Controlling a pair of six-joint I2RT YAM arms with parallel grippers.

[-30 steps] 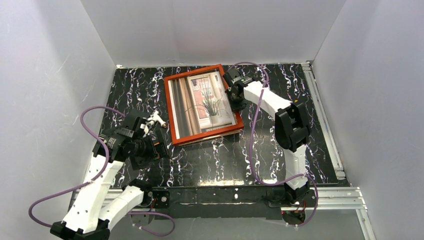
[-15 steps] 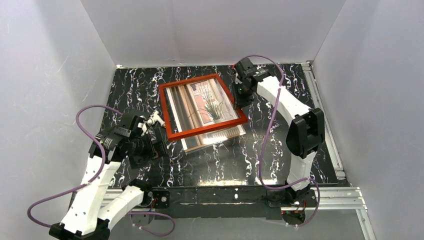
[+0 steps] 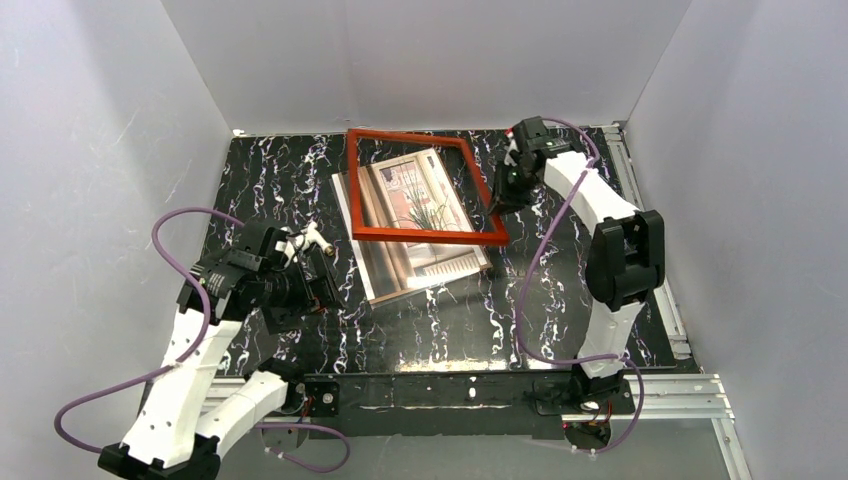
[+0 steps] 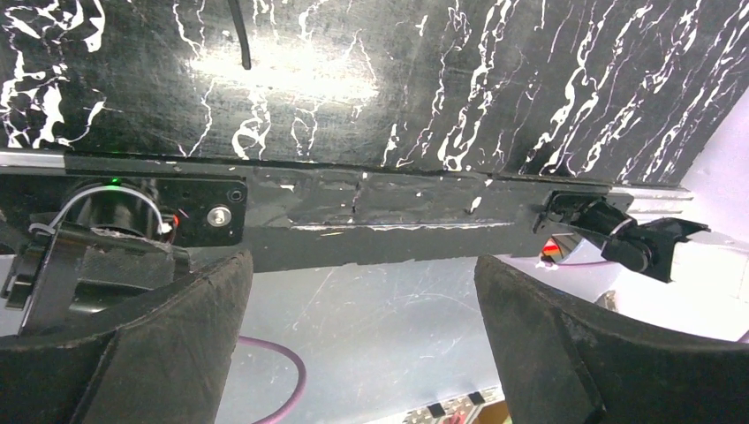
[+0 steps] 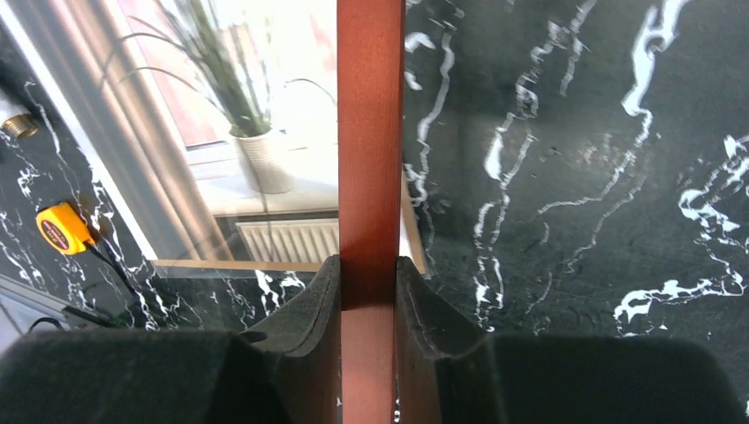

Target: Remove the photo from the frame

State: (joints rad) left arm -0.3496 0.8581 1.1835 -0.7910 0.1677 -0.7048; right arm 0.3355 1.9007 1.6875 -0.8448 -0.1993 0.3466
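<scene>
My left pincer [image 4: 362, 291] is at the left side of the black, white-veined marble-pattern tabletop [image 3: 450, 320]. Its two dark fingers [image 4: 132, 353] are spread wide with nothing between them.

Right of it, near the middle of the table, the large rectangular print of a window with brown curtains and a potted plant [image 3: 425, 268] lies flat and face up, outside its border. Its long axis runs from the far wall towards my bases, leaning slightly right at the near end. The radiator end of the picture is nearest me and the top points to the far wall.

The thin reddish-brown wooden frame [image 3: 425, 235] sits above it, tilted, with its near rail crossing over the print.

My right pincer [image 5: 368, 269] is clamped on the frame's right rail, one pad on each face.

A small yellow object [image 5: 60, 231] lies beside the print, its marking too small to read.
</scene>
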